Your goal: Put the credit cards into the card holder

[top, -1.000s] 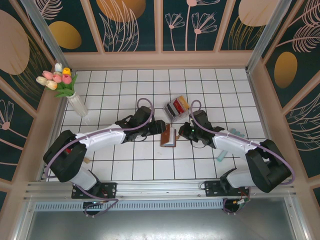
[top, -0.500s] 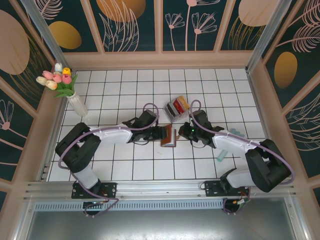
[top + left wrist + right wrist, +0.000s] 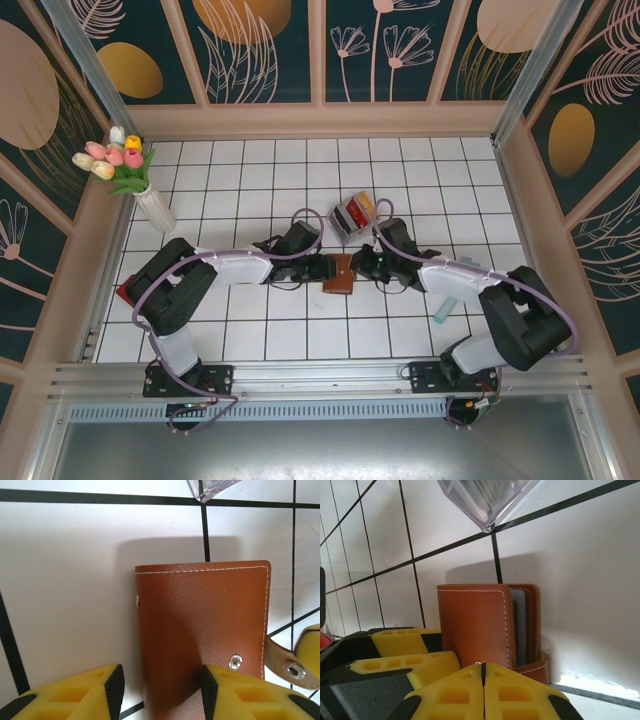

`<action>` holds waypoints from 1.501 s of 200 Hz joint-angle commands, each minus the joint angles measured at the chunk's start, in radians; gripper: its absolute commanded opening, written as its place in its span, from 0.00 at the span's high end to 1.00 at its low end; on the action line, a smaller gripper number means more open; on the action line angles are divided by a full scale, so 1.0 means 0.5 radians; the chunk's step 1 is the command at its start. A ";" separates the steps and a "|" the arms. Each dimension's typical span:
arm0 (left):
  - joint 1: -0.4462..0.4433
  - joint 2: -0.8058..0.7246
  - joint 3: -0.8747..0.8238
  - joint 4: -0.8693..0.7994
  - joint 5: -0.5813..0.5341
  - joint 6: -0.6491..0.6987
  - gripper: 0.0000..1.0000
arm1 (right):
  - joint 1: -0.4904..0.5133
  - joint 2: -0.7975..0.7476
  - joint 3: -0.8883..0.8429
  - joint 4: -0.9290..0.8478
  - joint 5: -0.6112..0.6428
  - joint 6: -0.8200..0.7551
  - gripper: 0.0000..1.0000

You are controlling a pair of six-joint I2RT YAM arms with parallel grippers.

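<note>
Left end effector [image 3: 161, 682]: open, tips straddling one edge of the card holder [image 3: 200, 610].
Right end effector [image 3: 482, 672]: closed, holder just ahead.
Risk: a push may skid the unpinned holder.

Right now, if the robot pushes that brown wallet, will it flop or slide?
The card holder would probably bend a little: it looks like stitched leather folded over. It may slide easily on the smooth tiled table. Its snap strap sticks out sideways and could flap or catch.
</note>
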 commanded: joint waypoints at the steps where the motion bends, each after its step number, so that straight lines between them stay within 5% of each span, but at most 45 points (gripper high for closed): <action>1: -0.028 0.084 -0.014 -0.007 0.014 0.023 0.55 | 0.022 0.063 0.082 0.086 -0.045 0.005 0.93; 63: -0.032 0.091 -0.025 0.031 0.069 0.025 0.58 | 0.071 0.163 0.144 0.074 0.050 0.030 0.91; 166: -0.030 0.120 -0.005 -0.013 0.021 0.035 0.60 | 0.143 -0.006 0.459 -0.740 0.418 -0.239 0.57; 300: -0.032 0.091 -0.019 -0.004 0.014 0.028 0.61 | 0.360 0.367 0.824 -1.144 0.807 -0.301 0.65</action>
